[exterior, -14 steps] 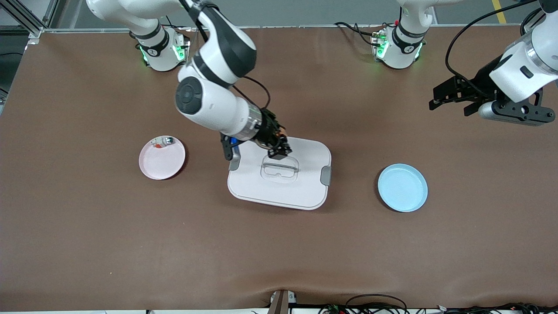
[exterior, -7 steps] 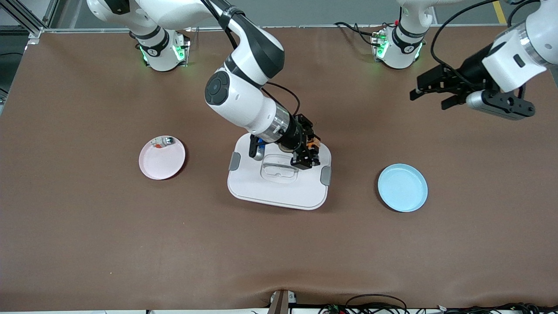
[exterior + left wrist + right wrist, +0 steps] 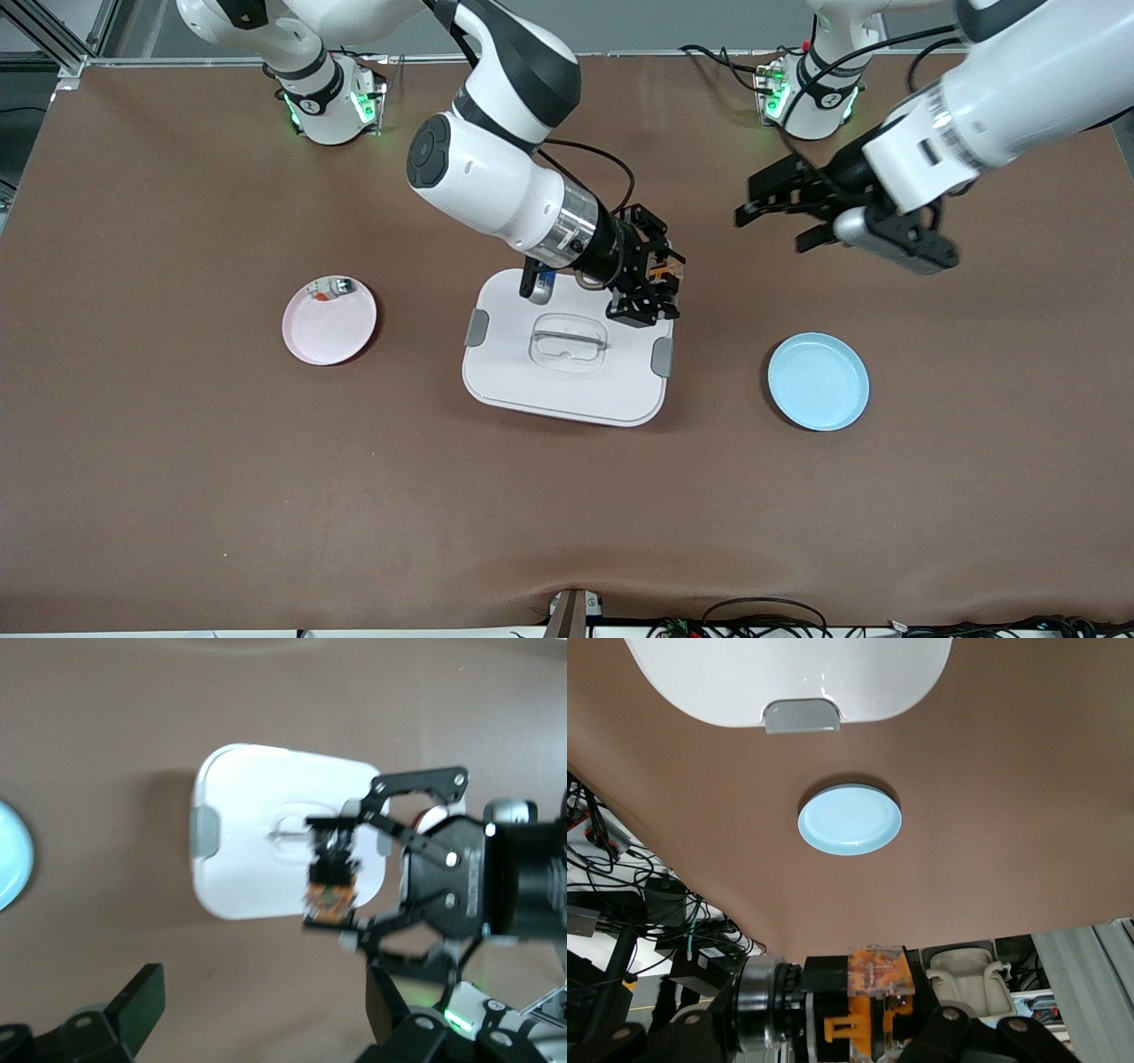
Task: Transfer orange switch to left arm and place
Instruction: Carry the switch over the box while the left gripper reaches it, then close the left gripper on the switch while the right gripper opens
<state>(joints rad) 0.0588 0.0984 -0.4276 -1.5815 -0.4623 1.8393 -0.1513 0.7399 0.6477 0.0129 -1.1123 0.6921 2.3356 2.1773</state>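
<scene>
Front view: no legible writing appears on any object. The right gripper [image 3: 654, 285], its jaws clenched on the orange switch [image 3: 660, 268], hangs over the corner of the box [image 3: 567, 381] toward the left arm's end of the table. The left gripper [image 3: 769, 213] is over bare table [image 3: 177, 487] between the box and the left arm's base, its fingers spread and empty. The blue plate [image 3: 818, 382] lies toward the left arm's end, the pink plate [image 3: 329, 323] toward the right arm's end, with a small green-capped component [image 3: 342, 284] on its rim.

Left wrist view: the right gripper [image 3: 335, 870] shows side-on against the white box [image 3: 257, 842], and the orange switch [image 3: 330, 897] is seen pinched between its fingers. An edge of the blue plate [image 3: 11, 855] is visible.

Right wrist view: this view shows the box [image 3: 788, 673] latch from above with the blue plate [image 3: 850, 819] near it.

Compared with half a second ago, the right gripper has shifted from over the lid handle to the box's corner, and the left gripper has moved toward it from the table's end.
</scene>
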